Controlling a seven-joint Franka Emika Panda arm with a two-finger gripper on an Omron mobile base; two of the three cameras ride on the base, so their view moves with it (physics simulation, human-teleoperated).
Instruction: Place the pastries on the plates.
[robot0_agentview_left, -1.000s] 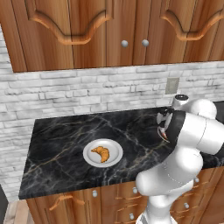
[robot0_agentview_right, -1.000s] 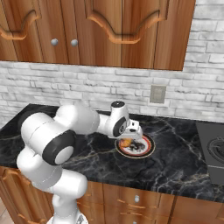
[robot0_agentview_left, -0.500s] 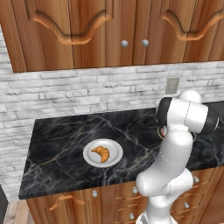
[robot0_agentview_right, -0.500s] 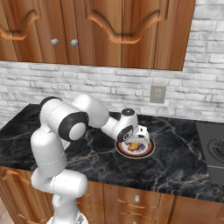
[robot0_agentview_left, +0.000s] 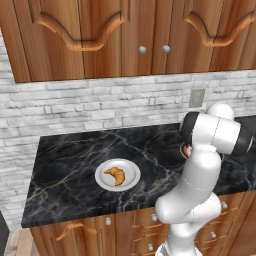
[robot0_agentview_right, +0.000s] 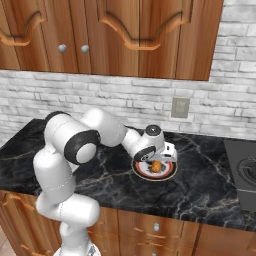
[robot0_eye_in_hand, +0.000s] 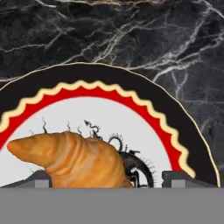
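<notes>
I have the pincer (robot0_agentview_right: 156, 161) low over the patterned plate (robot0_agentview_right: 169, 172) on the black marble table (robot0_agentview_right: 210, 185). Its fingers (robot0_eye_in_hand: 177, 177) stand apart on either side of a croissant (robot0_eye_in_hand: 72, 159), which lies on the plate between them; I cannot tell whether they touch it. Well off to the pincer's left, the second croissant (robot0_agentview_left: 116, 175) sits on the plain white plate (robot0_agentview_left: 130, 181).
</notes>
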